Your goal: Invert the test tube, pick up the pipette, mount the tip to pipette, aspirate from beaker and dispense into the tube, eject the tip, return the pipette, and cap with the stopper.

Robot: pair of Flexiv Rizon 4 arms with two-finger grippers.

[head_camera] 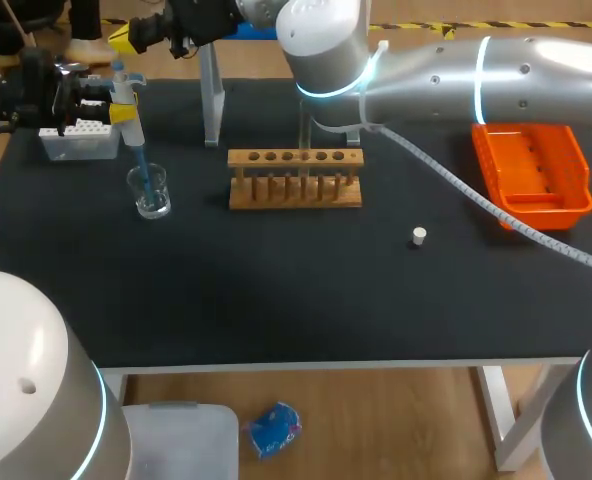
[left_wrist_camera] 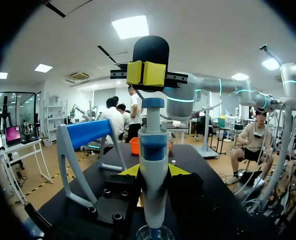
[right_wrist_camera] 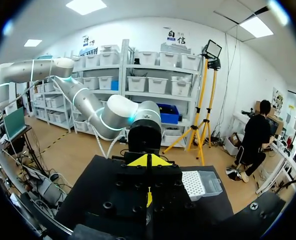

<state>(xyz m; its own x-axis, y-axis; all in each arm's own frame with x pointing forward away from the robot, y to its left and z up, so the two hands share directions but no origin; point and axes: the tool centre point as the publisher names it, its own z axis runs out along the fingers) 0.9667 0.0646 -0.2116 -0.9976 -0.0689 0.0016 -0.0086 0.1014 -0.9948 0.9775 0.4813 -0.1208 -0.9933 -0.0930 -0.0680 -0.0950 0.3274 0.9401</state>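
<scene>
The pipette stand rises behind the wooden rack. The tip box sits beside the left gripper, which is clamped on the pipette. The pipette's blue tip reaches down into the beaker. The right gripper is closed and empty just above the top of the pipette. The stopper lies between the rack and the orange bin.

Black bench on a wood floor
Matte black top on white legs, bright ceiling panels overhead, and there's a white wall behind shelves of bins.
</scene>
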